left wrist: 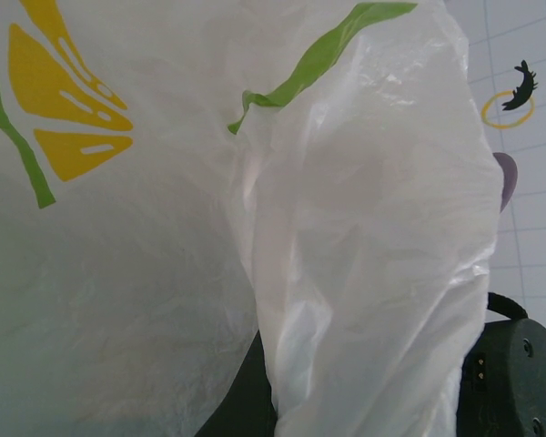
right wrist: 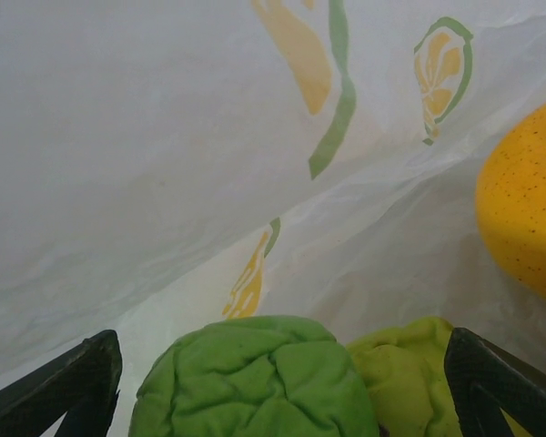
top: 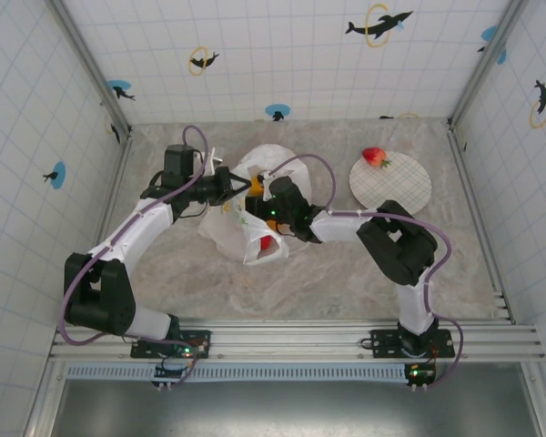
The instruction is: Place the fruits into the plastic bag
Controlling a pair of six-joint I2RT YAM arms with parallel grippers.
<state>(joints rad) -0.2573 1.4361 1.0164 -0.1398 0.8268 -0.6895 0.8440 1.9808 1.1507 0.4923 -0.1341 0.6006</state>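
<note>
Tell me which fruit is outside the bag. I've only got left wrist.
Observer: One strawberry, at the far left rim of the checked plate, to the right of the plastic bag.
Operator: Right gripper?
Observer: The right gripper is inside the bag, fingers wide apart, with a green fruit between them.
Operator: Anything else in there?
Observer: An orange fruit lies against the bag wall, to the right of the green one.
</note>
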